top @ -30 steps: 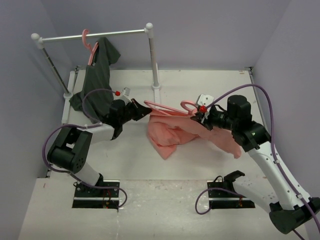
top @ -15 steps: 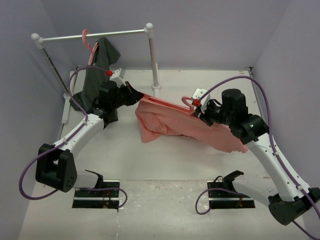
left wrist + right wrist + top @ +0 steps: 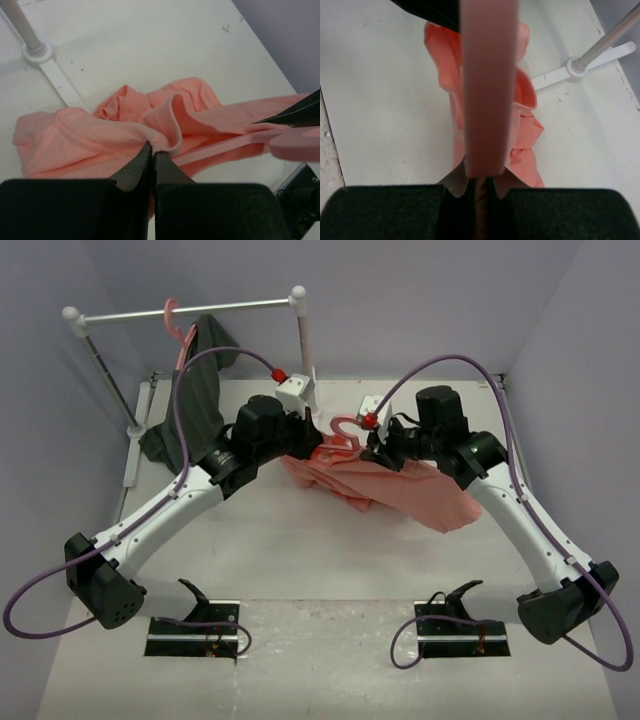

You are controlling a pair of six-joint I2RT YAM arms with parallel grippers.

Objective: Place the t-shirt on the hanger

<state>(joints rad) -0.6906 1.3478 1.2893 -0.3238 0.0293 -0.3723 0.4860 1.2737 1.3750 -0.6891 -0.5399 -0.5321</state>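
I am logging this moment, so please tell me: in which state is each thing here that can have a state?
t-shirt: crumpled, one edge pinched, not yet worn by the hanger.
hanger: clamped, lying against the t-shirt.
left gripper: shut on a t-shirt edge.
right gripper: shut on the hanger.
dark grey shirt: hanging on a second hanger.
rail: standing, carrying that second hanger.

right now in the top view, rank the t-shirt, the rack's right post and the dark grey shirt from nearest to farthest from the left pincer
1. t-shirt, pinched in the left pincer.
2. rack's right post, just behind it.
3. dark grey shirt, hanging far left.
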